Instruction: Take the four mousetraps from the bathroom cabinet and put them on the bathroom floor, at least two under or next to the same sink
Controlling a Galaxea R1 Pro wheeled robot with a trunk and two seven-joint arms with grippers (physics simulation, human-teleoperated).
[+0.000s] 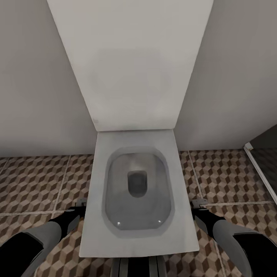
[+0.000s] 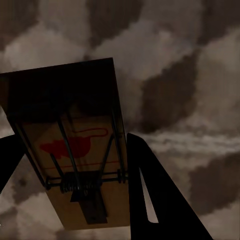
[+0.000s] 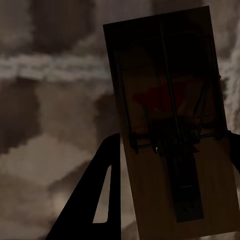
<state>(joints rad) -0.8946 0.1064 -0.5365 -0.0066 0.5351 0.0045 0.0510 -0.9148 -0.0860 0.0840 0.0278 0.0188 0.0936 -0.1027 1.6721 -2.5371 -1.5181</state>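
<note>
Each claw, left (image 2: 70,165) and right (image 3: 170,165), clamps a mousetrap (image 2: 75,145) beside the toilet's (image 1: 134,184) edges.

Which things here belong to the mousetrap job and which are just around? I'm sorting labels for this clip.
Job things:
- mousetrap between the left gripper fingers
- mousetrap between the right gripper fingers
- bathroom floor, cube-patterned tiles

Just around:
- white toilet, lid up, straight ahead
- grey wall behind it
- white-edged frame on the robot's right
</note>
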